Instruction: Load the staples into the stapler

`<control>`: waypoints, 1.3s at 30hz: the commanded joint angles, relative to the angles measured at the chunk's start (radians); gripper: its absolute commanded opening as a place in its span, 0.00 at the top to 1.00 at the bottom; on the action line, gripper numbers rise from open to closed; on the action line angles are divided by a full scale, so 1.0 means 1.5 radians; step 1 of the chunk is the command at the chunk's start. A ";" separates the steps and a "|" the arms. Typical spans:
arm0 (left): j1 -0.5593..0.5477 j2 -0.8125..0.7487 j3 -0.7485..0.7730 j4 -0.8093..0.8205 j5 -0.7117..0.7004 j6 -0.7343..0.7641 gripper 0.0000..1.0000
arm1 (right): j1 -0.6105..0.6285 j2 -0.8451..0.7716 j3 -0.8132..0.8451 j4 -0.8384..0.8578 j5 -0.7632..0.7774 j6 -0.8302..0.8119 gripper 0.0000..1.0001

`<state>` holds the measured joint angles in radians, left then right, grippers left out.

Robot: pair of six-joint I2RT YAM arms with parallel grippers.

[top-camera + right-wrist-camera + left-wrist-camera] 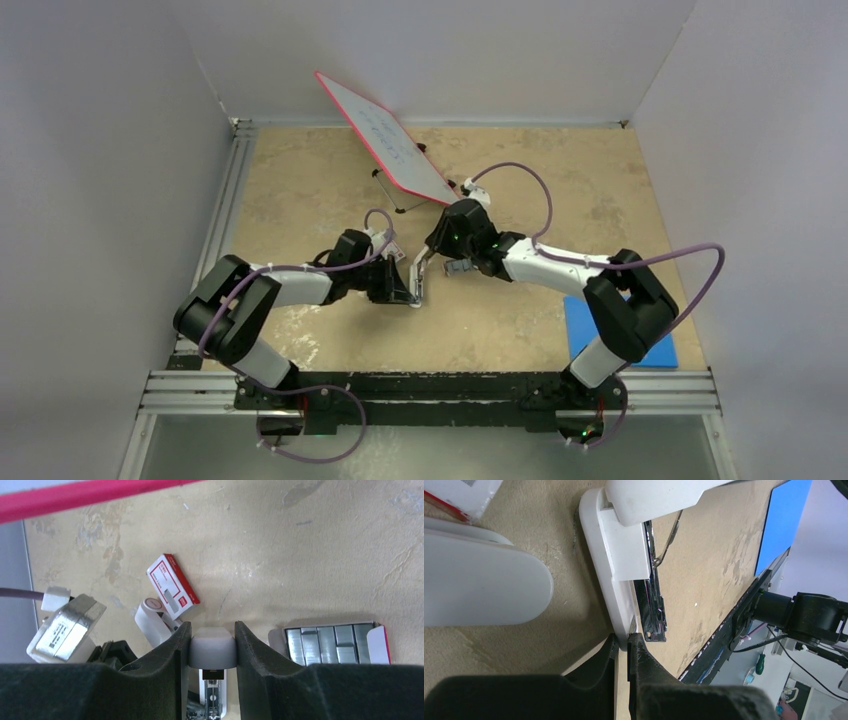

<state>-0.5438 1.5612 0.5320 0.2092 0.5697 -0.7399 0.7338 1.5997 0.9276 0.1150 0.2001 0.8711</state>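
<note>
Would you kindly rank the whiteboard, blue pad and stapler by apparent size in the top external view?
1. whiteboard, though it stands tilted.
2. blue pad, partly hidden by the right arm.
3. stapler, clearly the smallest.

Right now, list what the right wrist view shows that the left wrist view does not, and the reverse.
Only the right wrist view: the open tray of staple strips lying on the table, and the right gripper clamped on the rounded white end of the stapler. Only the left wrist view: the blue pad, and the left gripper closed at the tip of the stapler's base, apparently pinching it. Both: the opened stapler and the tan tabletop.
</note>
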 commanded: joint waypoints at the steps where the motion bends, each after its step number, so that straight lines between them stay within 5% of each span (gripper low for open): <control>1: -0.024 0.011 -0.022 -0.026 -0.010 0.032 1.00 | -0.014 0.024 0.019 0.016 0.071 -0.005 0.64; 12: -0.023 0.029 -0.024 -0.020 -0.013 0.037 1.00 | -0.015 0.054 -0.006 0.091 0.023 0.002 0.61; 30: -0.024 0.045 0.005 -0.038 -0.035 -0.068 1.00 | -0.004 -0.087 -0.119 0.167 -0.022 -0.018 0.23; 39: -0.023 0.071 0.022 -0.052 -0.095 -0.087 0.94 | -0.002 -0.098 -0.121 0.169 -0.029 -0.029 0.21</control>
<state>-0.5636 1.6196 0.5579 0.2005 0.5732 -0.8803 0.7242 1.4616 0.7406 0.3359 0.1627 0.8467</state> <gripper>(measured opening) 0.055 0.795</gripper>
